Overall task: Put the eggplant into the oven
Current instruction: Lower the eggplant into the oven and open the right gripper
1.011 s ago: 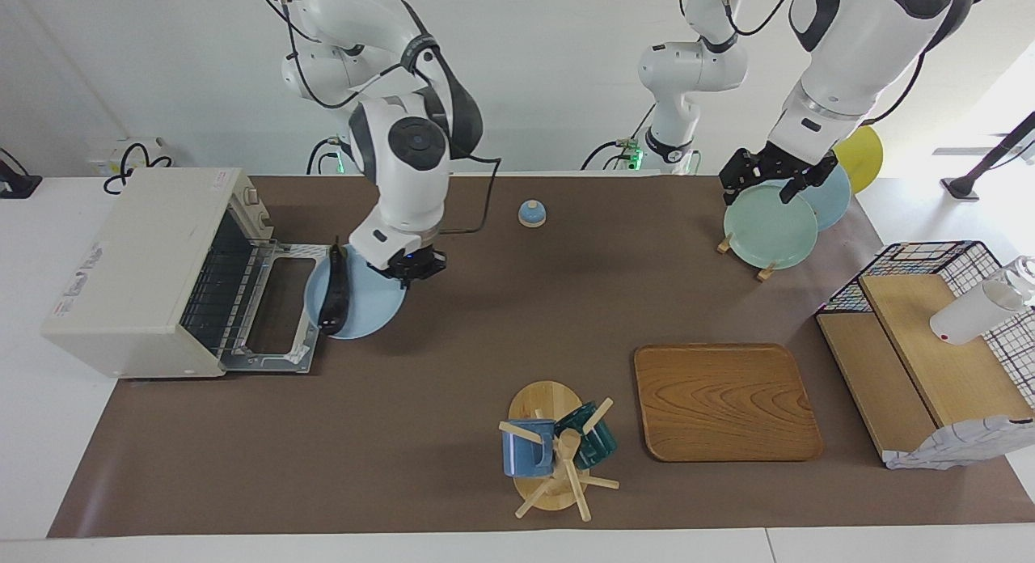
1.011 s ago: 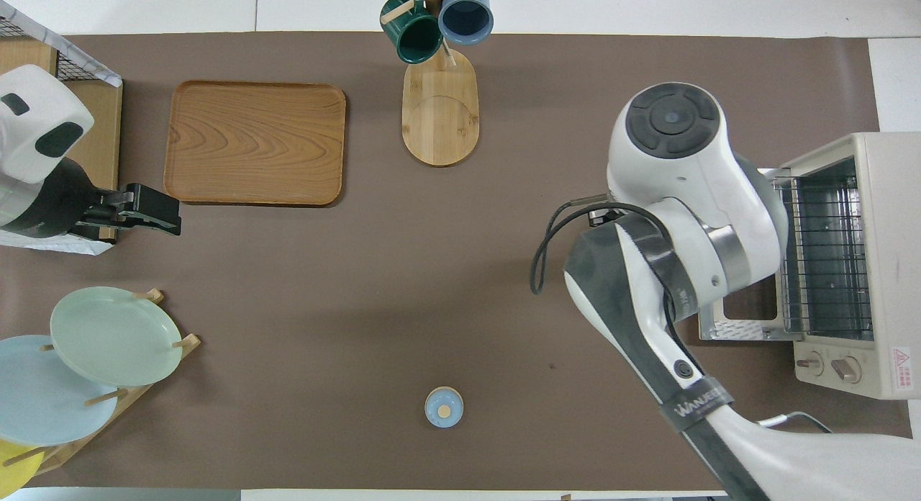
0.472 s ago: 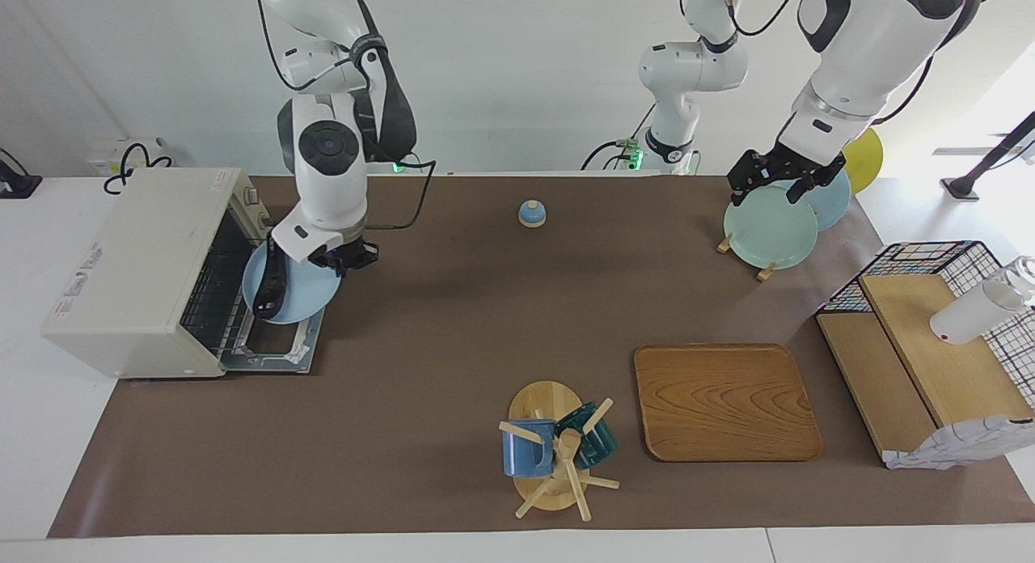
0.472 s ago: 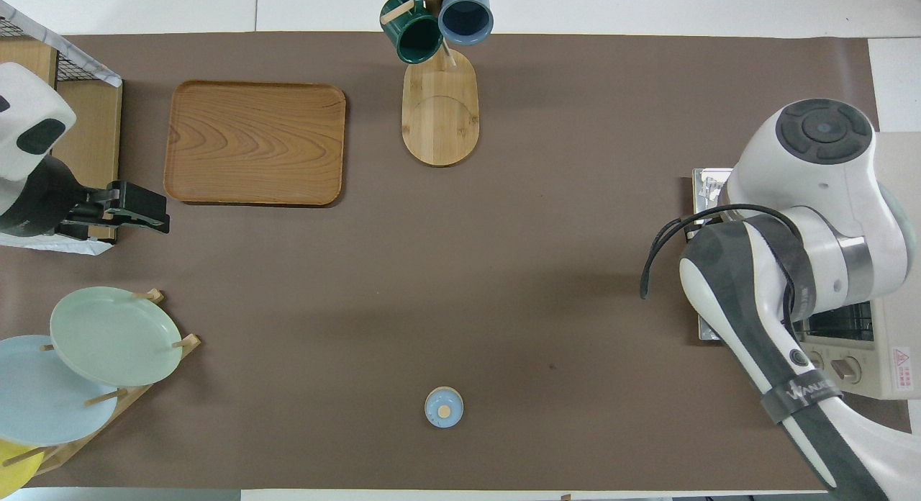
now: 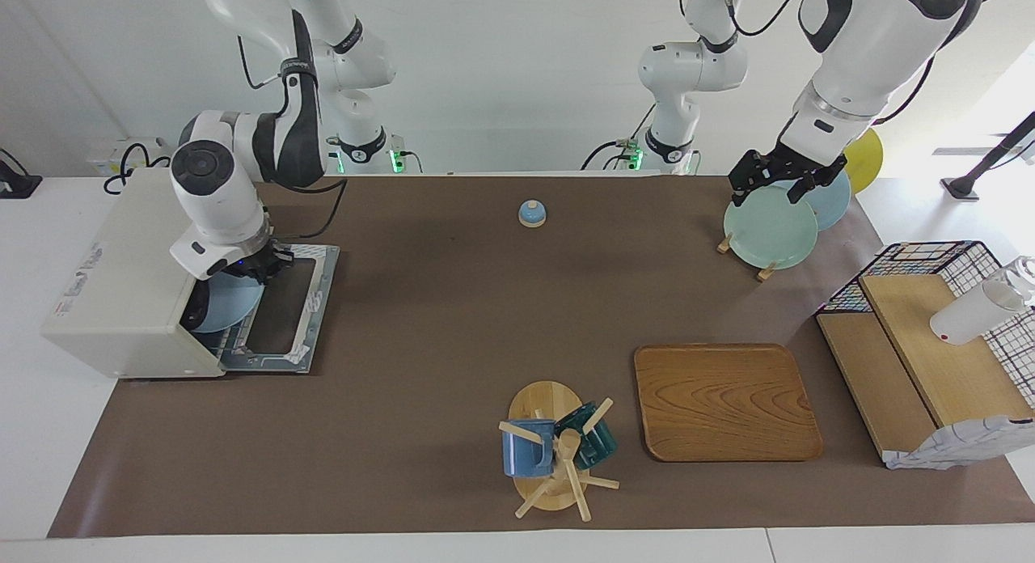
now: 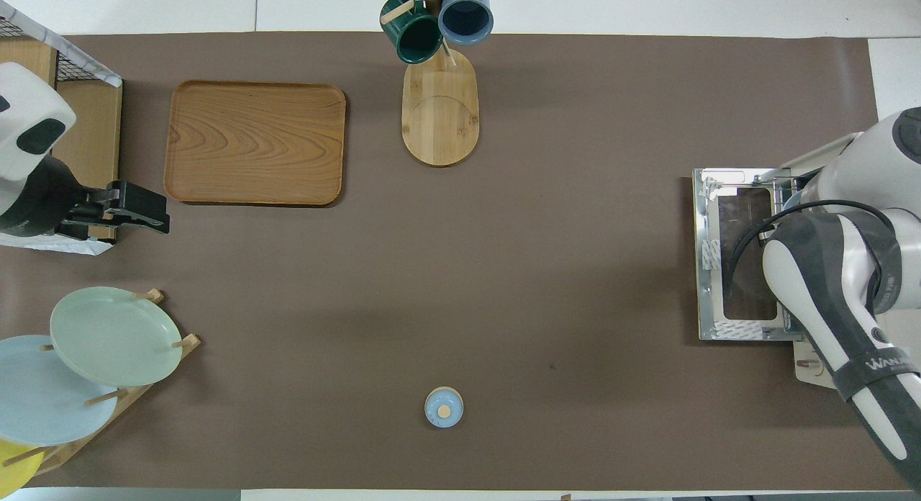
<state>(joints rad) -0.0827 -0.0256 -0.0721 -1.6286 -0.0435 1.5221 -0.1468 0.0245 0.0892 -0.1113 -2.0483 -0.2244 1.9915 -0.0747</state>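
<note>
Clearly clenched on the rim of a pale blue plate [image 5: 220,311], the right gripper [image 5: 257,268] holds it inside the oven [image 5: 121,280] mouth, forearm bent low over the open door. Any eggplant there is hidden. Left gripper [image 5: 772,181] hangs over the plate rack [image 5: 768,227], jaws released.

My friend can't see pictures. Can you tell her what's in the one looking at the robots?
The right gripper pushes a light blue plate through the open door of a cream oven. The left gripper waits, open, over a green plate in a rack.
</note>
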